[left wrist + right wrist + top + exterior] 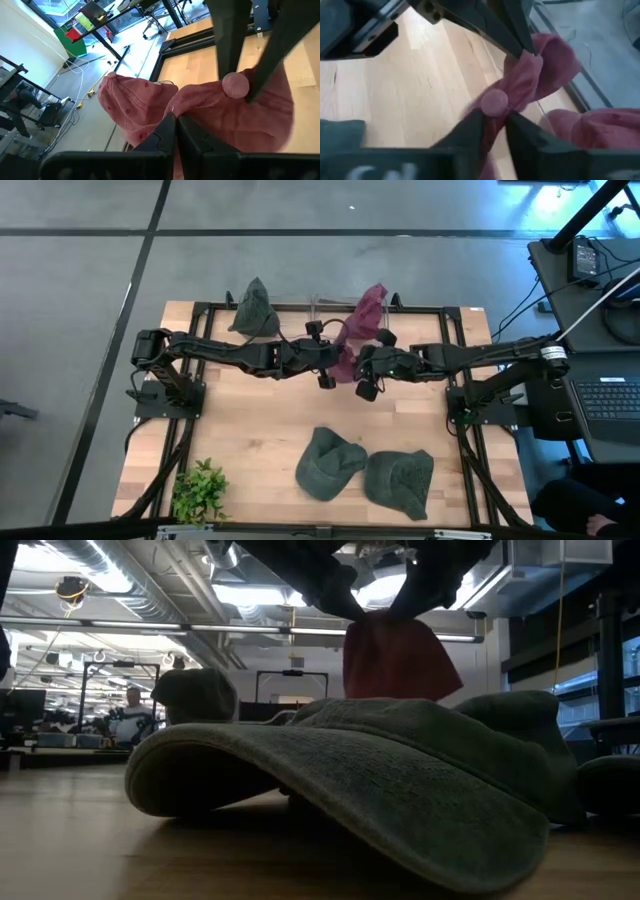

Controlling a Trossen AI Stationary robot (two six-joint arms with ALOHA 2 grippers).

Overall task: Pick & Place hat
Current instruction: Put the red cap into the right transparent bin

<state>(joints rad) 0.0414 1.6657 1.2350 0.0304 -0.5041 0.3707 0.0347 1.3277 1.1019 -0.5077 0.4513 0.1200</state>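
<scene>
1. High view: both arms are meeting over the middle of the wooden table. The left gripper and the right gripper are both pinching a maroon hat, which is hanging between them. Two green hats are lying side by side near the front edge, a third green hat is sitting at the far edge, and a small green plant is standing at the front left corner.

2. Low view: a green hat's brim is filling the foreground; the maroon hat is dangling above it from dark fingers.

3. Left wrist view: the left gripper's fingers are clenching maroon fabric, pressed together. The hat's top button is sitting at the right gripper's fingers.

4. Right wrist view: the right gripper's fingers are grasping the hat just beside its button.
</scene>
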